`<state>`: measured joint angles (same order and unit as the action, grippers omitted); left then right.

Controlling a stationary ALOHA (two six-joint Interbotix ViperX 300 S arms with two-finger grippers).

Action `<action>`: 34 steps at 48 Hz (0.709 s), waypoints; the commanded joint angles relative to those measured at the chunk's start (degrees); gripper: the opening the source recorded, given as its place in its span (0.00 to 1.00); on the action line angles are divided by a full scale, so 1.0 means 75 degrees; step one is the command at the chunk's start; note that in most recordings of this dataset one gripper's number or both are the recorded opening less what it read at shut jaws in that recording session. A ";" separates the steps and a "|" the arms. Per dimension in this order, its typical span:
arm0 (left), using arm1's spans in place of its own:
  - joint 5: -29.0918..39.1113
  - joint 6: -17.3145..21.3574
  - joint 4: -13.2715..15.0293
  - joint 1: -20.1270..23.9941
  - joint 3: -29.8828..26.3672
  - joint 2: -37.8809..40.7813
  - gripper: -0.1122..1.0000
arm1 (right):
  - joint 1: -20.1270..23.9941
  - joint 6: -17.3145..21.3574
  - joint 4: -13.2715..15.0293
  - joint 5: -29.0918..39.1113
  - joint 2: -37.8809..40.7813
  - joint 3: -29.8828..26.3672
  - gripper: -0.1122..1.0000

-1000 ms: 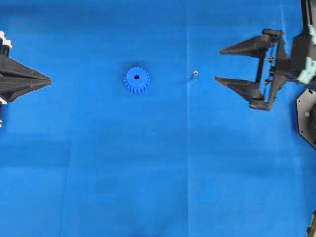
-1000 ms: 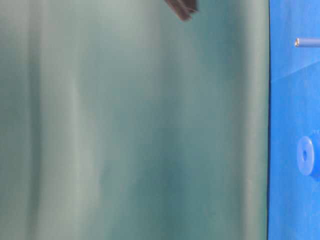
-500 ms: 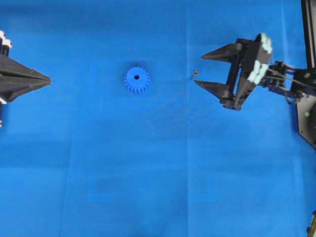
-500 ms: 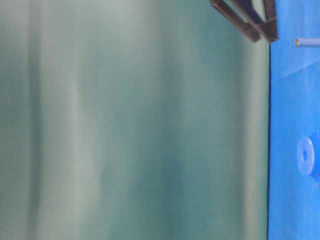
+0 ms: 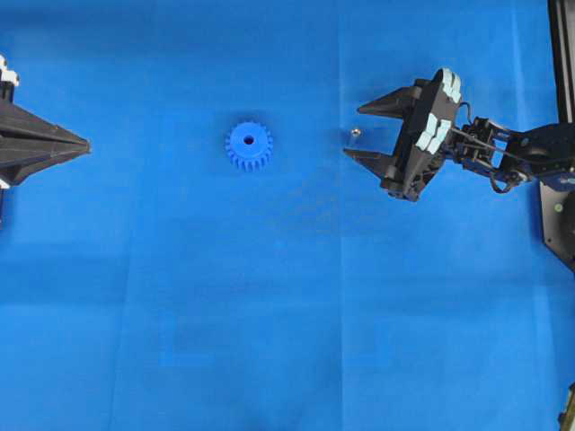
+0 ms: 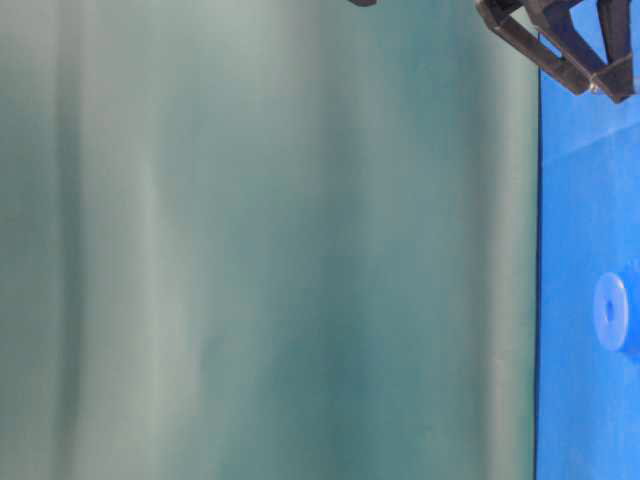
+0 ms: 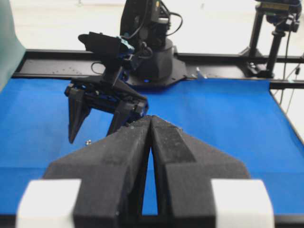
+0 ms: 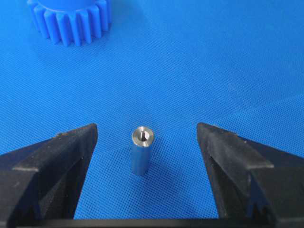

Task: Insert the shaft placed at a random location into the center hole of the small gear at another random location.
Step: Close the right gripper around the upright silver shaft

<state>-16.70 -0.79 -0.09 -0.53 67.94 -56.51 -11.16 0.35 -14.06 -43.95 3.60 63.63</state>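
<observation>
Straddled the upright shaft point(image 8: 141, 150) with the right tool point(image 8: 147, 151) agape, set for pickup; left tool point(image 7: 150, 124) closed, idle.

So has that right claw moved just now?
Yes. The right gripper has slid left toward the shaft, which has stayed put; its open jaws now straddle it.

The shaft point(image 8: 142, 150) stands upright on the mat point(image 5: 287, 314), between the right gripper's point(image 5: 362, 131) fingers, touching neither. The gear point(image 5: 249, 145) lies well to its left in the overhead view.
</observation>
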 commanded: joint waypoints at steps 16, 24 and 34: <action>0.0035 0.0012 -0.0012 -0.0012 -0.0070 -0.0059 0.10 | 0.0000 0.0012 0.0023 -0.0059 -0.0023 -0.0082 0.21; 0.0047 0.0012 -0.0012 -0.0012 -0.0070 -0.0070 0.10 | 0.0000 0.0012 0.0023 -0.0047 -0.0035 -0.0105 0.13; 0.0105 0.0012 -0.0012 -0.0012 -0.0070 -0.0082 0.10 | 0.0082 0.0023 0.0035 -0.0023 -0.0105 -0.0117 0.13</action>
<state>-15.64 -0.79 0.00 -0.53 68.03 -57.30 -10.99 0.44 -13.89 -43.86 3.87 63.46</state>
